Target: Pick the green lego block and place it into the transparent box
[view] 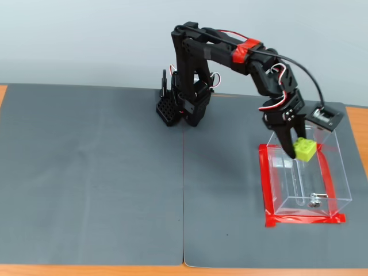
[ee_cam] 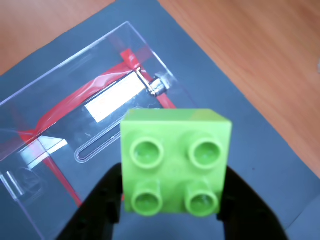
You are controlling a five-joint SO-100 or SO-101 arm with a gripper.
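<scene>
The green lego block (ee_cam: 175, 162) fills the lower middle of the wrist view, studs facing the camera, pinched between two black fingers (ee_cam: 97, 207). In the fixed view my gripper (view: 297, 146) is shut on the block (view: 305, 149) and holds it in the air over the far end of the transparent box (view: 339, 175). The box (ee_cam: 50, 90) lies behind and left of the block in the wrist view, with a slot and a small metal fitting (ee_cam: 159, 86) on its bottom. Nothing else lies inside the box.
Red tape (view: 265, 190) frames the box's footprint on the dark grey mat (view: 92, 172). The arm's base (view: 181, 106) stands at the mat's far middle. Bare wooden table (ee_cam: 260, 45) shows beyond the mat's edges.
</scene>
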